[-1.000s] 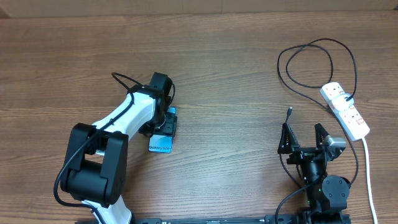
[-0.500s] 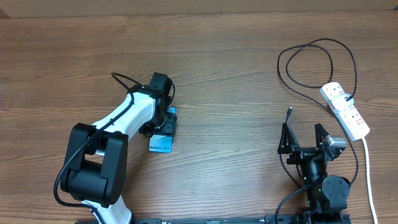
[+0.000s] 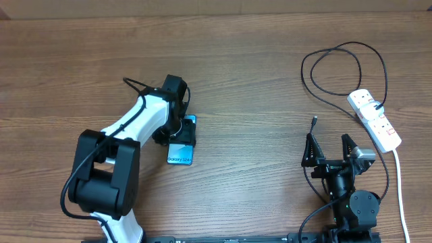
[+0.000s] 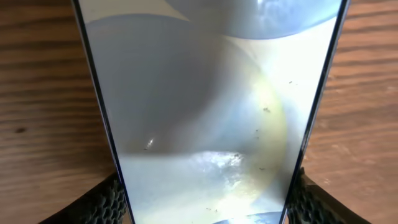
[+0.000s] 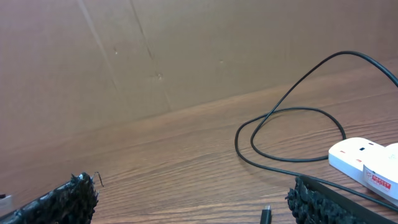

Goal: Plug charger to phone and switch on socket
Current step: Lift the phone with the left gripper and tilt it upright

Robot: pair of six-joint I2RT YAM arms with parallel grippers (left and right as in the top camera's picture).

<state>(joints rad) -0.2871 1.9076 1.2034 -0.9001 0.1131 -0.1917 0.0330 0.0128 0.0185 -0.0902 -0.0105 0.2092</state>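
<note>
The phone [image 3: 181, 154] lies flat on the wooden table, left of centre, with its "Galaxy S24" screen up. My left gripper [image 3: 180, 131] is shut on its far end; in the left wrist view the phone [image 4: 205, 93] fills the space between the two fingers [image 4: 205, 202]. The charger's black cable [image 3: 341, 64] loops at the back right, its plug tip [image 3: 314, 122] free on the table, also seen in the right wrist view [image 5: 265, 214]. The socket [image 3: 375, 120] lies at the right. My right gripper [image 3: 331, 150] is open and empty, just in front of the plug tip.
The socket's thick white cord [image 3: 400, 182] runs down the right edge towards the front. The cable [image 5: 292, 118] and one end of the socket [image 5: 364, 160] show in the right wrist view. A brown cardboard wall [image 5: 155, 50] stands behind the table.
My left gripper has shifted the phone a little right and turned it, so it now lies nearly straight. The right arm has not moved.
</note>
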